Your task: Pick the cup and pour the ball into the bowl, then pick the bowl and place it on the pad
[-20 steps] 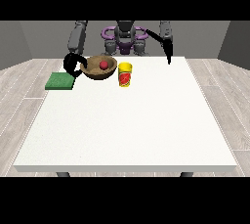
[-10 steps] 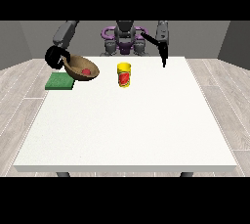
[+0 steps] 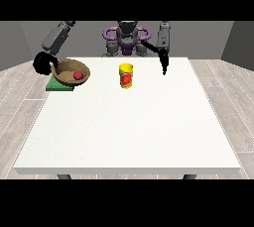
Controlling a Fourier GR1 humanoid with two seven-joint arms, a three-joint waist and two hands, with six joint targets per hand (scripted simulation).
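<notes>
White bench point(image 3: 129, 132): carries all items. Green pad point(image 3: 58, 85): far corner at view's left. Brown bowl point(image 3: 72, 72): tilted over the pad, red ball point(image 3: 77, 75) inside. Yellow cup point(image 3: 126, 76): upright, mid-bench. Hand at view's left point(image 3: 43, 63): fingers curled on the bowl's rim. Hand at view's right point(image 3: 163, 64): hanging, fingers straight, empty.

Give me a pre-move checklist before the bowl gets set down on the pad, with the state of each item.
1. Ball inside the bowl: ok.
2. Bowl held by the hand at the view's left: ok.
3. Bowl over the green pad: ok, it overlaps the pad.
4. Bowl level: not ok, it tilts towards the camera.
5. Bowl resting on the pad: cannot tell.
6. Yellow cup upright and apart from the bowl: ok.
</notes>
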